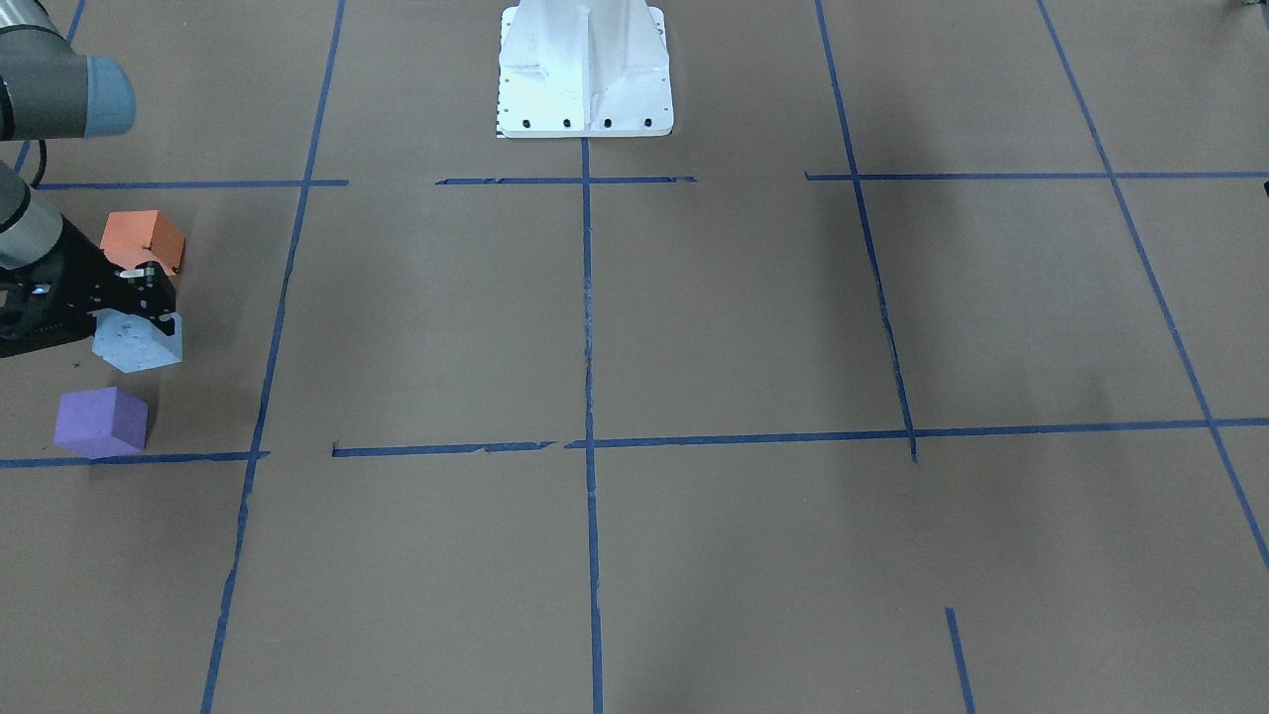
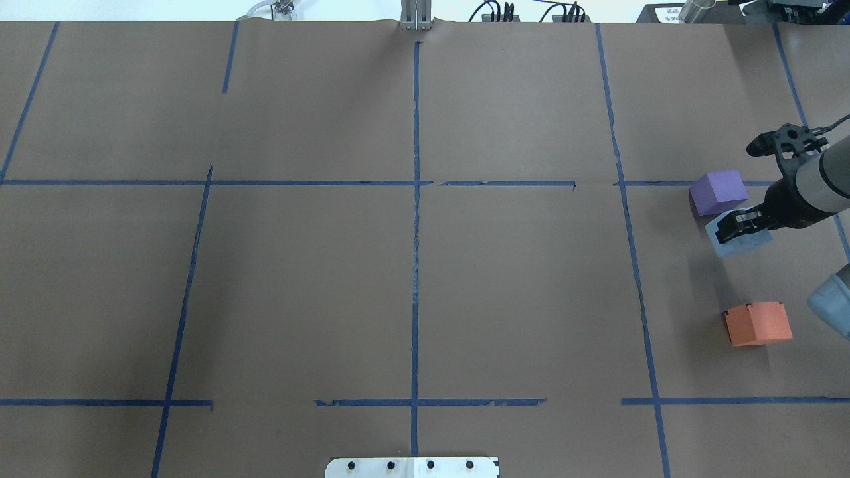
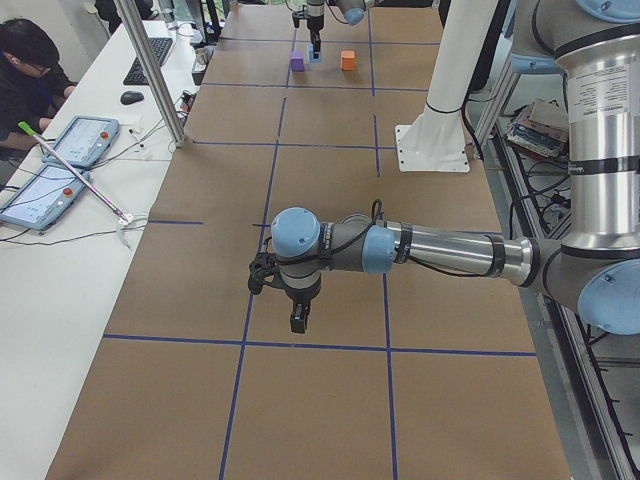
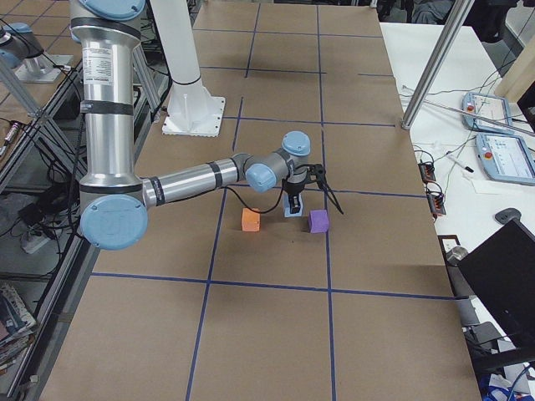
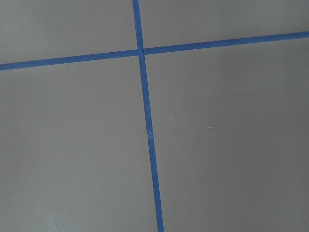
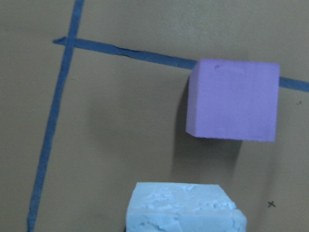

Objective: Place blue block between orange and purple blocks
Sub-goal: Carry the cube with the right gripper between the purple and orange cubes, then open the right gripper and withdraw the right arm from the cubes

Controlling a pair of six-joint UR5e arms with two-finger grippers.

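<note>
The right end effector [image 2: 738,227] reaches in low from the edge of the surface [image 2: 398,279]. Its two dark fingers are clamped on the upper part of the blue block [image 2: 747,244]. I cannot tell whether the block's underside rests on the surface.

There are three blocks, one of each colour, all roughly cube-shaped and foam-like. The blue one is pale, with a pitted, mottled top. The purple block [image 2: 718,191] is smooth and matte and lies just beside the blue one, on a tape line. The orange block [image 2: 758,323] stands farther off on the blue block's other side and has a small dark notch at one upper edge. The blue block thus lies between the other two, nearer the purple.

The left end effector [image 3: 299,318] hangs over the surface, well apart from the blocks, pointing down; I cannot tell whether it is released or clenched.

The surface is flat brown paper crossed by blue tape lines [image 2: 416,265] in a rough grid.
</note>
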